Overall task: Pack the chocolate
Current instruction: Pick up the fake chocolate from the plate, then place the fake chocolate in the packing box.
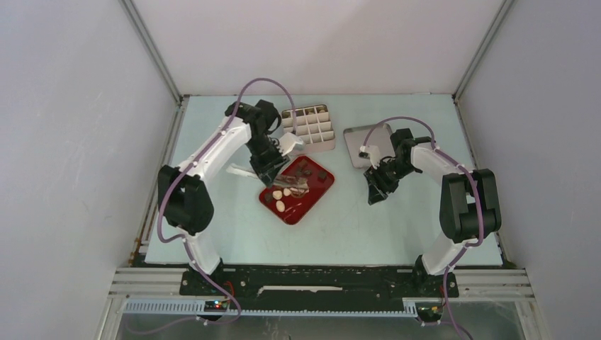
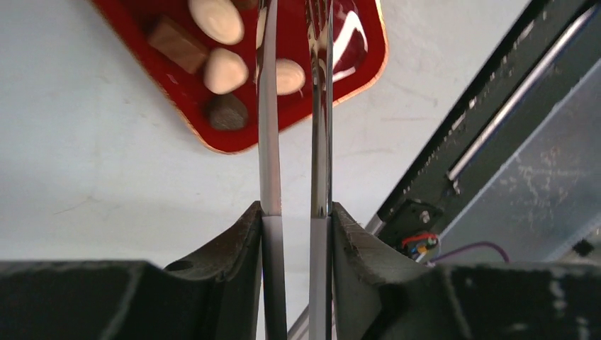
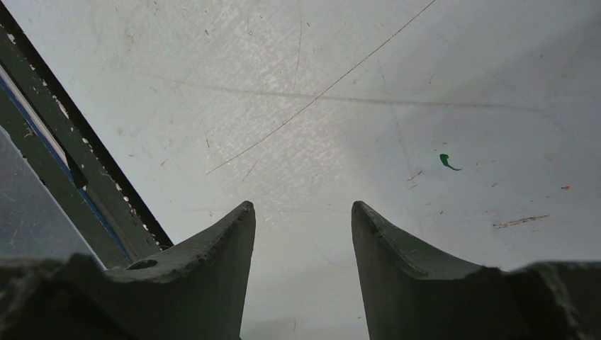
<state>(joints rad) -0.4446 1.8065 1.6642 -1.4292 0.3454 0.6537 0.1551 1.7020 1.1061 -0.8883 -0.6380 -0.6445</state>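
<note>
Left hand [image 2: 296, 209] gripping tongs [image 2: 269, 142], three cream chocolates [image 2: 225, 69] on one red tray [image 2: 195, 117]

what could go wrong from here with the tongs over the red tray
1. The left gripper holds thin, smooth metal tongs. The rounded cream chocolate seen between the blades could slip out when squeezed.
2. Neighbouring pieces lie close beside it on the red tray, so the blades may knock them.
3. The right gripper hangs open over the table, not steadying the tray, which could slide if pushed.
</note>
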